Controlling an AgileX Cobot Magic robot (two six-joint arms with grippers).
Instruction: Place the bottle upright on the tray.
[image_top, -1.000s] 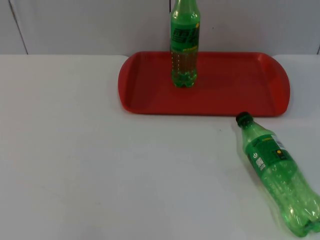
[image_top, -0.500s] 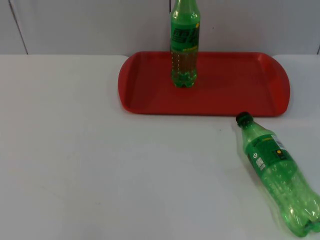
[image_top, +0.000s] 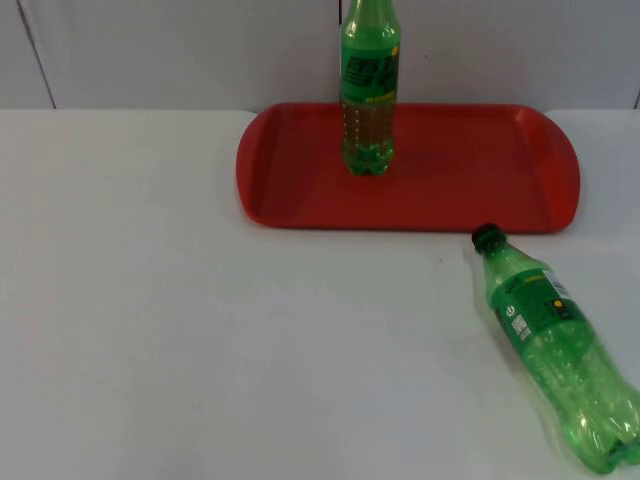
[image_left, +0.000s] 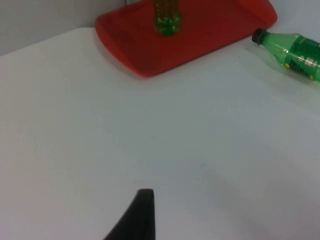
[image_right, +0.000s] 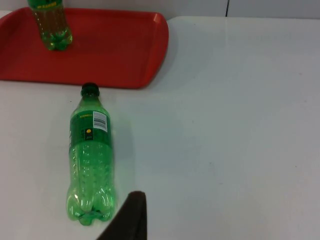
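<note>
One green plastic bottle (image_top: 367, 85) stands upright on the red plastic tray (image_top: 470, 170); a second green plastic bottle (image_top: 556, 343) lies on the white bench (image_top: 200, 330) just beside the tray. I judge the pick-up not begun: my right gripper (image_right: 127, 220) hovers near the lying bottle's base, my left gripper (image_left: 137, 217) waits well apart from the tray. Next I must grasp its body and tip it upright; I cannot tell either jaws' state.

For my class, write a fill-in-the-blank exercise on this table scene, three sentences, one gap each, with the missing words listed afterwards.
1. One green bottle stands upright on the ____ tray.
2. The second green bottle lies on its ____ on the white table, off the tray.
3. The lying bottle's black cap points toward the ____.

Missing words: red; side; tray
</note>
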